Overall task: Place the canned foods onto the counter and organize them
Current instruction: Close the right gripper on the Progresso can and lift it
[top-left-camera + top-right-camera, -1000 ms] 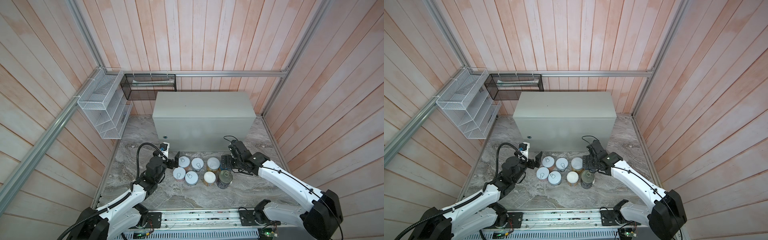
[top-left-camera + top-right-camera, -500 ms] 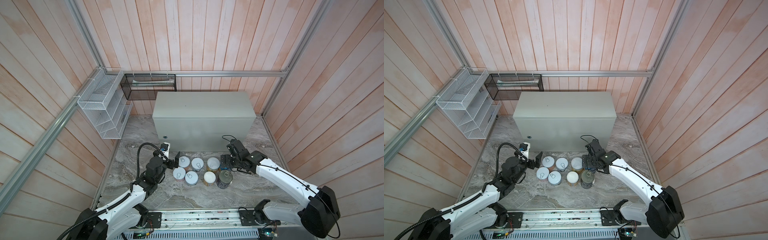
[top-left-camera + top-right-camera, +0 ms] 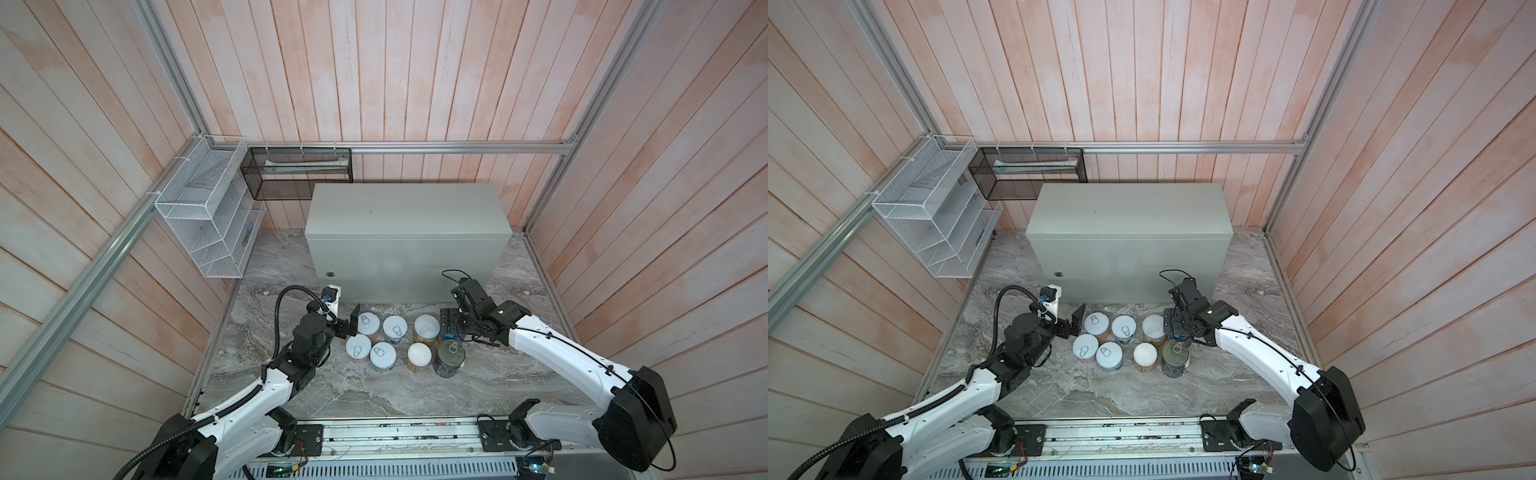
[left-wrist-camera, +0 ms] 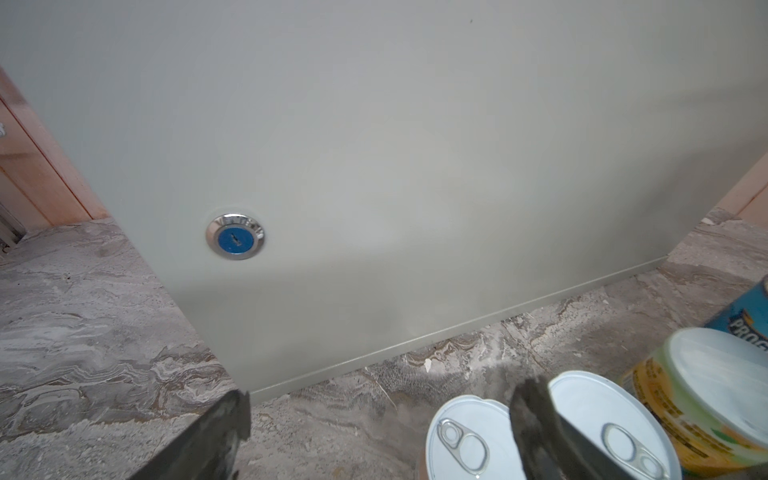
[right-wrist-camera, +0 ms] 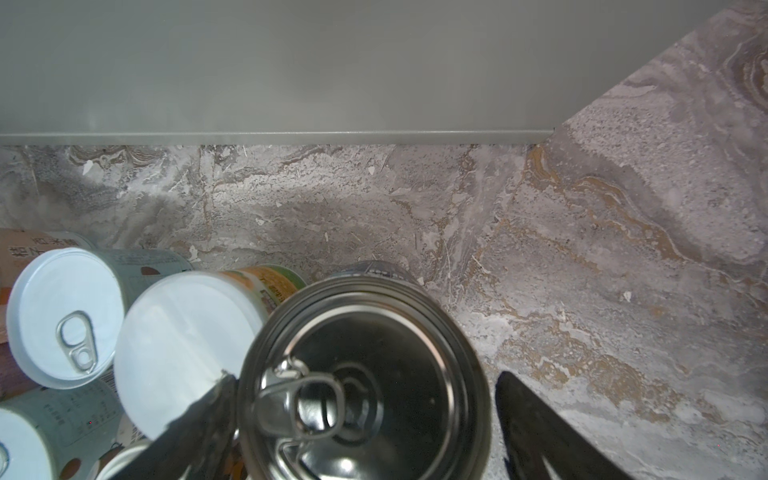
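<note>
1. Canned foods (image 3: pixel 395 328) stand upright in two rows on the tabletop (image 3: pixel 374 395), at 6 o'clock of the counter (image 3: pixel 407 208)
2. Right gripper (image 5: pixel 365 376) straddles the light blue can (image 5: pixel 357 328), the back row's 3 o'clock end: fingers (image 5: pixel 536 424) apart, a gap on one side, not clamped; can axis vertical
3. Left gripper (image 3: pixel 348 324), fingers (image 4: pixel 540 424) wide apart, empty, at 9 o'clock of the rows
4. In both top views the right gripper hides most of that can; clearance to the white-lidded can (image 5: pixel 183 332) unclear

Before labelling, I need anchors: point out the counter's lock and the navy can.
lock (image 4: pixel 235 237): left wrist view, on its blue centre.
navy can (image 3: pixel 451 351): in a top view, on its metal lid.
</note>
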